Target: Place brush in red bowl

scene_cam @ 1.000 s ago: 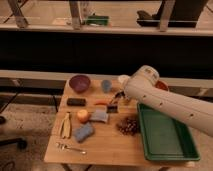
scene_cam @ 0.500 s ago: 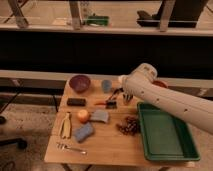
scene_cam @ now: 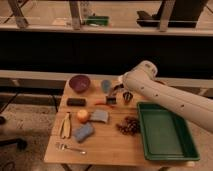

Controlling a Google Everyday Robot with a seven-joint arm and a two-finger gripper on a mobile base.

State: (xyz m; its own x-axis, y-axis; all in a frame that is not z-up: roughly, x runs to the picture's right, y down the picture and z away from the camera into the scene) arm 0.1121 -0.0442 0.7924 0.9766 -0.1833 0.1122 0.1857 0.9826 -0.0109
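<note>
One small dark brush (scene_cam: 111, 101), seemingly blocky-headed, closed pincer (scene_cam: 127, 96) just beside

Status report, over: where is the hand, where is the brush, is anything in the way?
Hand shut, low beside brush. Brush lies on table, seemingly not gripped. Red bowl not in sight; arm hides the table's back corner.

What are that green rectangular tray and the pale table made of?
The green rectangular tray looks like plastic: uniform colour, moulded rim. The pale table seems wood: light brown, matte. The gripper hangs shut over the table by the tray's far corner.
</note>
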